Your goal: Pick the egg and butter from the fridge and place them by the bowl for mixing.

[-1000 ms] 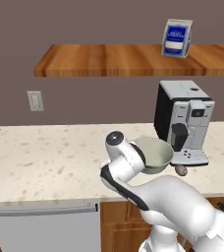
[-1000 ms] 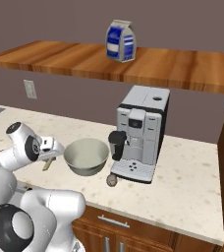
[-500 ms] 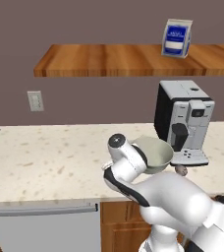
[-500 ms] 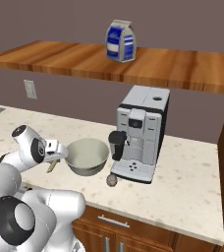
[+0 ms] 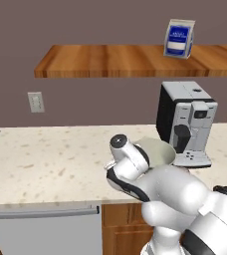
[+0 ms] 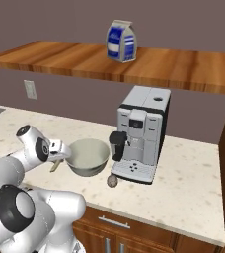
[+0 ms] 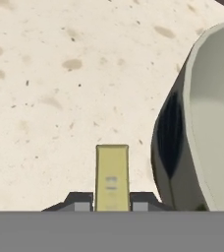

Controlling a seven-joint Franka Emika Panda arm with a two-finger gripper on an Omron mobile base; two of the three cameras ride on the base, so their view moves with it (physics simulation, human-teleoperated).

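My gripper (image 7: 112,202) is shut on the butter (image 7: 112,173), an olive-yellow stick that points out over the speckled counter. The same stick, the butter (image 6: 55,166), hangs just above the counter at the left side of the bowl (image 6: 88,156). The pale grey-green bowl (image 7: 210,123) stands close to the right of the butter in the hand view, with a small gap between them. The arm covers part of the bowl (image 5: 159,151) in the left base view. The egg (image 6: 112,181) lies on the counter between the bowl and the coffee machine. The fridge is out of view.
A coffee machine (image 6: 141,132) stands right of the bowl, the same coffee machine (image 5: 187,122) sitting at the back right of the counter. A milk carton (image 6: 121,40) sits on the wooden shelf (image 6: 60,58) above. Bare counter (image 5: 46,162) stretches to the left.
The hand with the butter has moved a little to the right, closer to the bowl's left side. The bowl and the egg have stayed put.
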